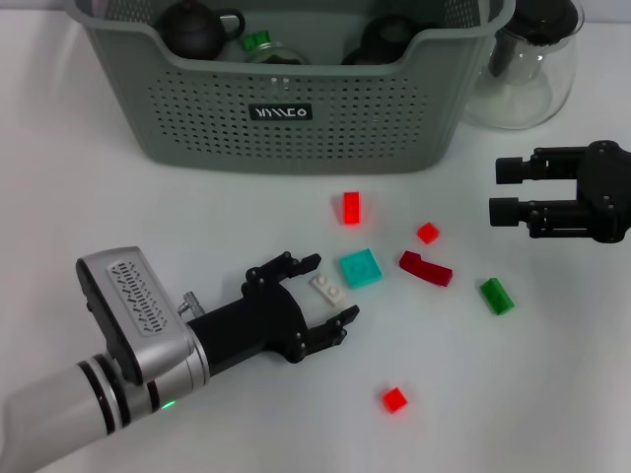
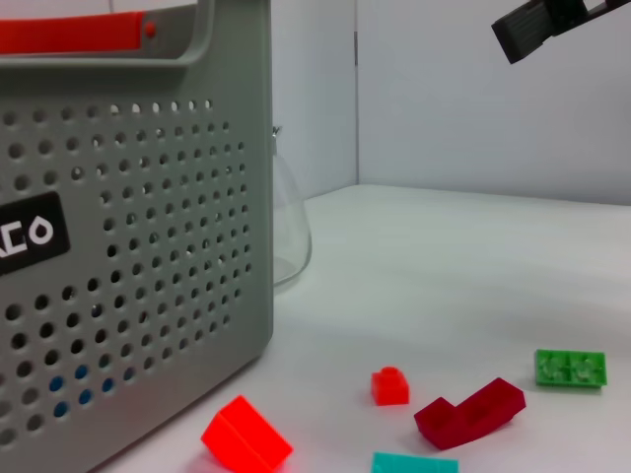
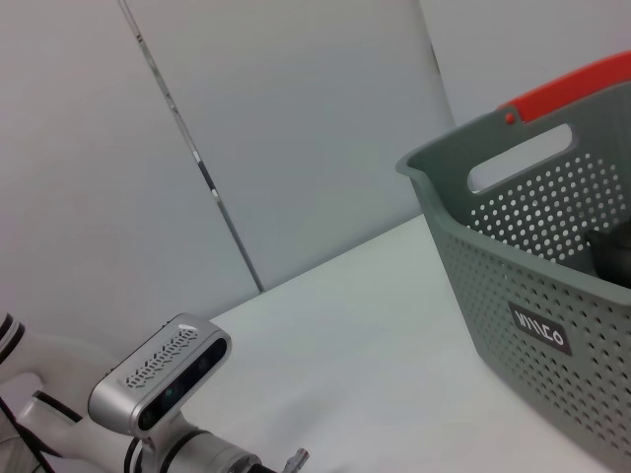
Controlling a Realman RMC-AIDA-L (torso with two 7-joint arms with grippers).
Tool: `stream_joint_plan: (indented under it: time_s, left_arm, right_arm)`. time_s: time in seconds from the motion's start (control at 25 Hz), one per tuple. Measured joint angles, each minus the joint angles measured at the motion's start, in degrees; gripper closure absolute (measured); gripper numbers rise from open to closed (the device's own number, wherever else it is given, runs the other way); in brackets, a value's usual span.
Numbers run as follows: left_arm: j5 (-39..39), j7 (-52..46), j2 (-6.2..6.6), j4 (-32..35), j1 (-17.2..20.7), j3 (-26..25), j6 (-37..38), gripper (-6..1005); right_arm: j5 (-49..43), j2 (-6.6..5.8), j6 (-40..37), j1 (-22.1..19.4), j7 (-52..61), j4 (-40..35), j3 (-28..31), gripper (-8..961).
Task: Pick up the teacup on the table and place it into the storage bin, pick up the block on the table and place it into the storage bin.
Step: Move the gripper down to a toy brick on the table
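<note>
My left gripper (image 1: 332, 288) lies low over the table, open, with a small white block (image 1: 326, 288) between its fingers; I cannot tell if they touch it. A teal block (image 1: 360, 267) sits just beyond its fingertips. The storage bin (image 1: 296, 118), grey-green and perforated, stands at the back and holds dark teaware. No teacup shows on the table. My right gripper (image 1: 504, 190) hovers open and empty at the right, and its finger also shows in the left wrist view (image 2: 552, 22).
Loose blocks lie ahead of the bin (image 2: 148, 246): bright red (image 1: 350, 207), small red (image 1: 427, 233), dark red (image 1: 426, 268), green (image 1: 496, 296) and another red (image 1: 394, 399) near the front. A clear glass pitcher (image 1: 527, 69) stands right of the bin.
</note>
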Motion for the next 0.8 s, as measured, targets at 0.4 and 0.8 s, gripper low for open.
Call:
stream_joint_plan:
  time_s: [0.4,0.8]
  left_arm:
    - [-0.13,-0.34,-0.01,-0.33,-0.65,-0.87,-2.17,219]
    - [0.07,-0.11,0.18,0.09,-0.2,-0.85,-1.36,482]
  right_arm:
    - [-0.01,-0.01,0.02,-0.1,0.04,0.0,0.0,271]
    - [0.07,-0.08,0.01,-0.3,0.13,0.0,0.0,271]
